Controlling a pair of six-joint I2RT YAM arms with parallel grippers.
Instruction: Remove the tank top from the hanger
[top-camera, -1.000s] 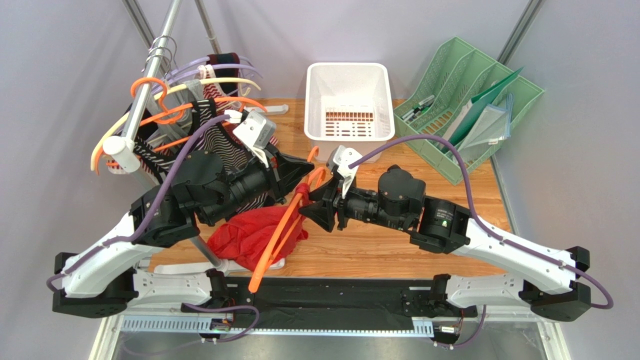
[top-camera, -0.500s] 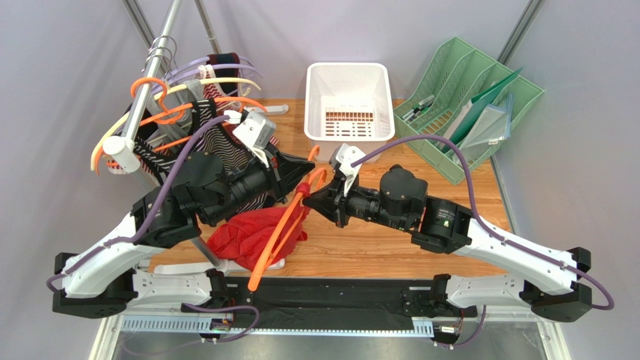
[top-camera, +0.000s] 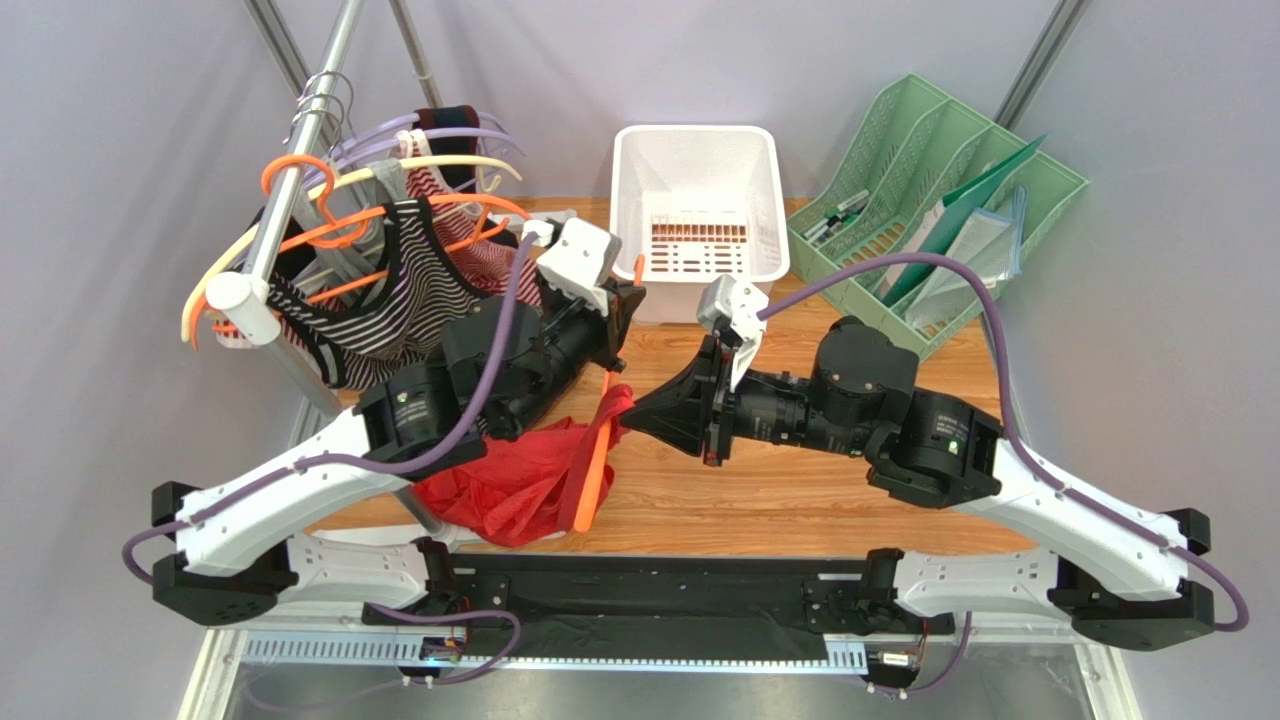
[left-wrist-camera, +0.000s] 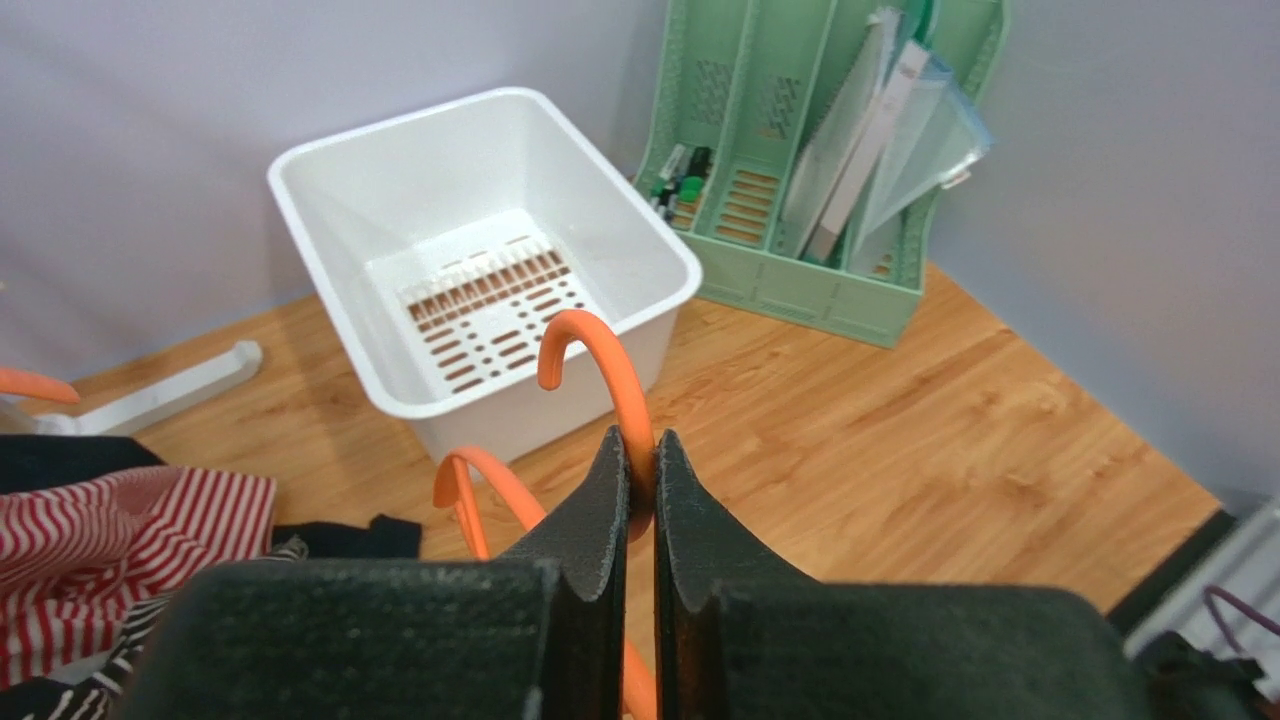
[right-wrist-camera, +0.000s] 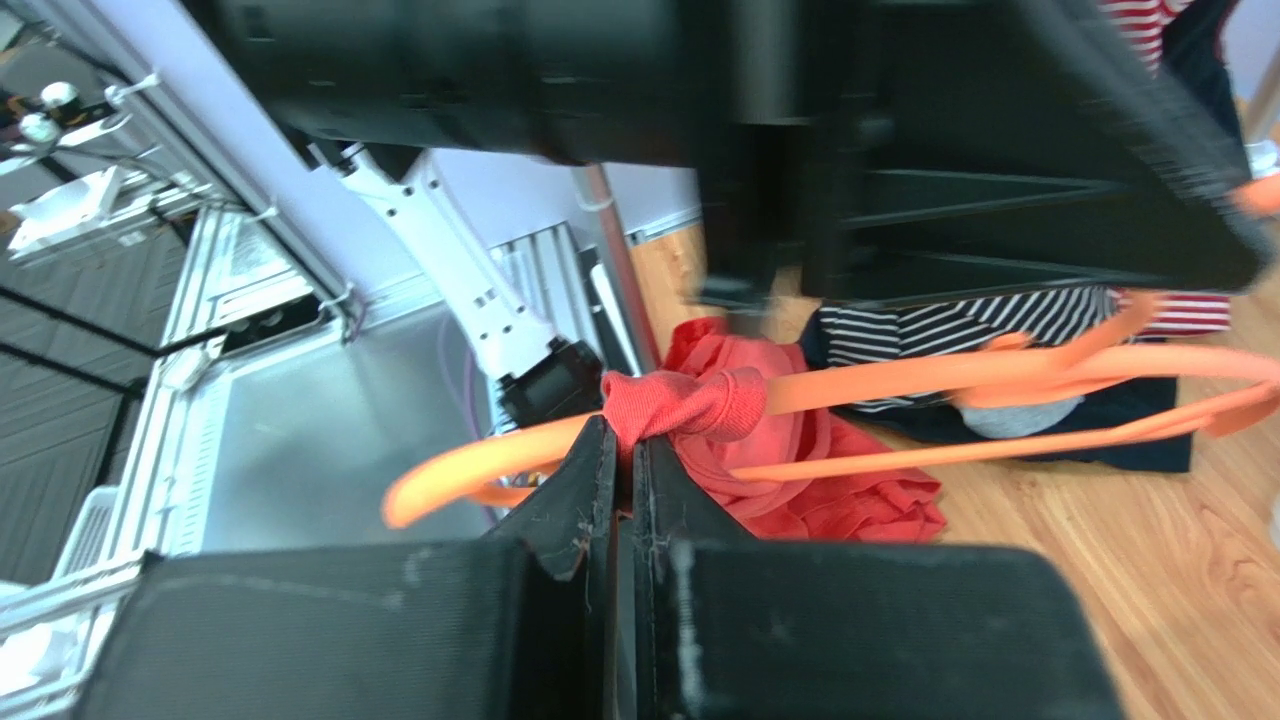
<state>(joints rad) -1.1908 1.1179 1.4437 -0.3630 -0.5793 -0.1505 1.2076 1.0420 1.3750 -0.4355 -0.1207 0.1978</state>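
The orange hanger (top-camera: 600, 455) hangs steeply over the table, its hook (left-wrist-camera: 594, 338) upward near the white basket. My left gripper (top-camera: 627, 296) is shut on the hanger's neck (left-wrist-camera: 642, 450) just below the hook. The red tank top (top-camera: 508, 483) droops from the hanger in a bunch onto the table's front left. One red strap (right-wrist-camera: 679, 402) is still wrapped around the hanger arm (right-wrist-camera: 932, 375). My right gripper (top-camera: 634, 419) is shut on that strap right at the arm, its fingertips (right-wrist-camera: 601, 450) pinching the fabric.
A clothes rack (top-camera: 286, 195) with orange, yellow and lilac hangers and striped garments (top-camera: 376, 293) stands at the back left. The white basket (top-camera: 699, 150) sits at the back centre and a green file rack (top-camera: 947, 195) at the back right. Bare wood (left-wrist-camera: 932, 435) lies before them.
My right gripper has closed on the red strap and its arm shifted right. My left gripper moved the hanger down and back towards the basket, swinging it steeper.
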